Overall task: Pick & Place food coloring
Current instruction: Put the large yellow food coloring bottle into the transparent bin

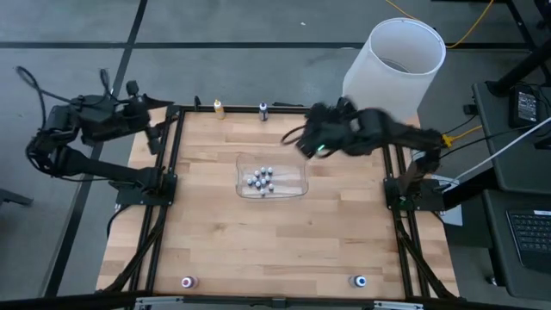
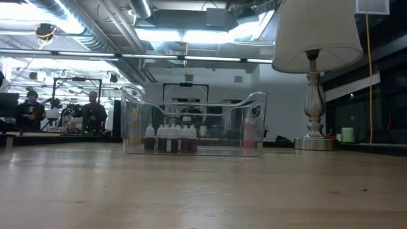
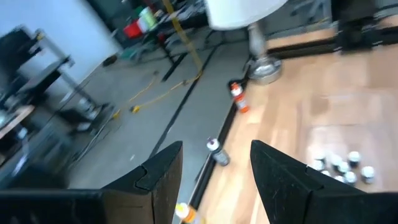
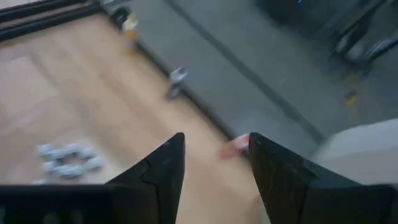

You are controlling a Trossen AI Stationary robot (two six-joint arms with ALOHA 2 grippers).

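Wooden table (image 1: pixel 258 241), clear tray (image 1: pixel 297 168) of capped bottles (image 1: pixel 261 180), lamp (image 1: pixel 394 65) behind

Food coloring bottles (image 1: pixel 261 180) clustered upright, seemingly inside clear bin (image 1: pixel 297 168).

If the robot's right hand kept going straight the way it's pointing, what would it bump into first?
Probably the small red bottle at the far table edge, showing blurred between the open right hand's fingers. It seems to lie first in line, though depth is unclear.
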